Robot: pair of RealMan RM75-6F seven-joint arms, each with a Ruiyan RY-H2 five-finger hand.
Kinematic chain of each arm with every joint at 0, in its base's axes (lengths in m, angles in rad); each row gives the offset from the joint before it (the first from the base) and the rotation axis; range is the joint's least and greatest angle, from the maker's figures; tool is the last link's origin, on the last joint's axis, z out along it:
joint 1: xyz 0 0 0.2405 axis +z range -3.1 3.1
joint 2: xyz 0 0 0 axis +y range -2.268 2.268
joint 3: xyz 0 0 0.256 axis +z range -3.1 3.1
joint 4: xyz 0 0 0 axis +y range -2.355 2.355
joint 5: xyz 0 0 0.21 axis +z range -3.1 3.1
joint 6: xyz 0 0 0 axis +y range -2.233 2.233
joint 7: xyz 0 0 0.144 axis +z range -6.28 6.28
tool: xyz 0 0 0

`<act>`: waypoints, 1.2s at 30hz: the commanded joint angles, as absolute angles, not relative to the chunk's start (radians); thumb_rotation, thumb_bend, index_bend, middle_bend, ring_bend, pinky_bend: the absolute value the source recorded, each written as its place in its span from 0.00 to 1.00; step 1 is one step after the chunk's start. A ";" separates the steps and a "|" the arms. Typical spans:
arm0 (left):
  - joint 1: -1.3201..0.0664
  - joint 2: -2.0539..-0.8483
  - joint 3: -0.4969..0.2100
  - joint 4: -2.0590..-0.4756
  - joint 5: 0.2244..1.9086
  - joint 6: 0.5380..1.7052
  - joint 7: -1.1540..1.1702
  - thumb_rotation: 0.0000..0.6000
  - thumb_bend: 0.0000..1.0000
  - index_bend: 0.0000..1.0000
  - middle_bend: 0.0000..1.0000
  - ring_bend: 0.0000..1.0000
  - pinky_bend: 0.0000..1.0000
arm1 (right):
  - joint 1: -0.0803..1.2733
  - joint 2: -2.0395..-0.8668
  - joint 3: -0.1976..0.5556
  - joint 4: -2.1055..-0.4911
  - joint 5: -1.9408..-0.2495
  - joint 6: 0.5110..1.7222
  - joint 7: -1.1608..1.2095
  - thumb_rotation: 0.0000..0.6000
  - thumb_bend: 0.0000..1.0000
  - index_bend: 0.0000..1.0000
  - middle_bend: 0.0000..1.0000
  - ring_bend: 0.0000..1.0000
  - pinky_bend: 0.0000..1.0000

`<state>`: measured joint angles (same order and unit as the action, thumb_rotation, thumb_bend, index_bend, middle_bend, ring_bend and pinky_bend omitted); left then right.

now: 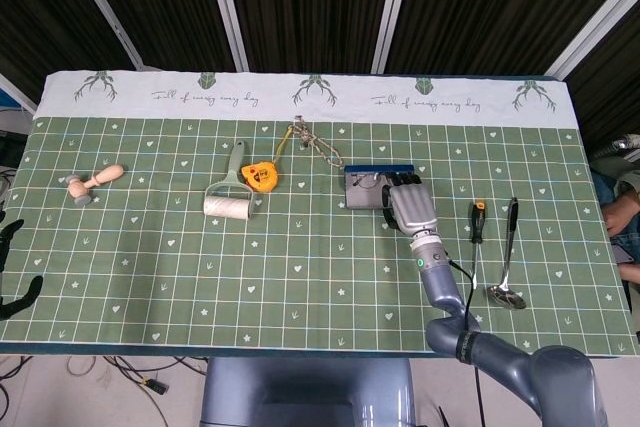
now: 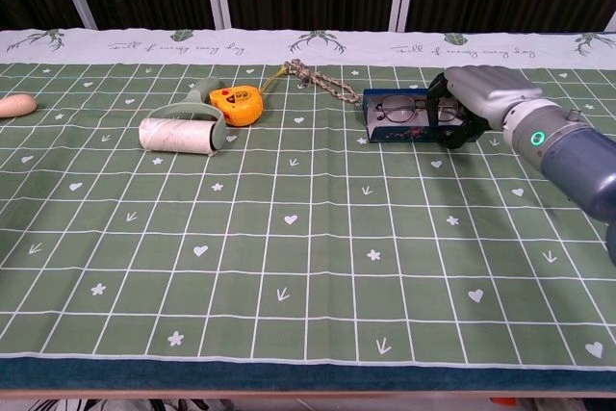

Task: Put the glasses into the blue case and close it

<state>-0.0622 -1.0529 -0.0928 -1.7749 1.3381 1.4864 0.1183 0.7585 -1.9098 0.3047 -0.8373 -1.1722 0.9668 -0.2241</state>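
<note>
- The table (image 1: 560, 267), under its green checked cloth, is carrying everything; I am taking the blue case (image 2: 385, 126) as the landmark for all places.
- The right arm (image 2: 577, 156) is reaching to the case from its right side, low over the cloth, probably so the hand can work on the case from the side without covering the glasses.
- The right hand (image 2: 476, 93) is lying over the right end of the case, with its dark fingers (image 2: 438, 108) curling down onto the case. It seems to be pressing or steadying the case, not lifting it; whether it really grips the case wall I cannot tell.
- The blue case is sitting open on the cloth, and its lid is not yet folded over.
- The glasses (image 2: 397, 109) are lying inside the case already, lenses up, so I judge that closing is the remaining step.
- The left hand (image 1: 14, 267) is waiting far to the left of the case, at the table's edge. Only dark finger shapes are showing, and they are holding nothing.
- The lint roller (image 1: 227, 202) and the yellow tape measure (image 1: 259, 176) are lying well left of the case.
- The rope (image 1: 318, 146) is lying just behind the case, to its left.
- The screwdriver (image 1: 477, 220) and the spoon (image 1: 508, 267) are lying to the right of the case.
</note>
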 commanded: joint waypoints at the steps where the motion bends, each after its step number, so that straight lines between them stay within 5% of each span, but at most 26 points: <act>1: -0.062 -1.053 -0.093 -1.775 1.338 1.486 0.118 1.00 0.32 0.10 0.00 0.00 0.00 | 0.759 -1.909 0.304 -0.840 -1.175 0.971 -0.222 1.00 0.53 0.61 0.24 0.23 0.23; 23: -0.061 -1.051 -0.091 -1.778 1.341 1.487 0.118 1.00 0.32 0.11 0.00 0.00 0.00 | 0.703 -1.715 0.282 -1.244 -1.083 0.939 -0.362 1.00 0.54 0.64 0.23 0.22 0.23; 36: -0.062 -1.051 -0.092 -1.778 1.339 1.487 0.116 1.00 0.32 0.11 0.00 0.00 0.00 | 0.775 -1.687 0.334 -1.299 -0.963 0.885 -0.444 1.00 0.55 0.65 0.23 0.22 0.23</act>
<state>-0.0616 -1.0514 -0.0925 -1.7780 1.3390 1.4870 0.1159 0.7679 -1.6882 0.3290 -1.2976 -0.9712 0.8900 -0.4375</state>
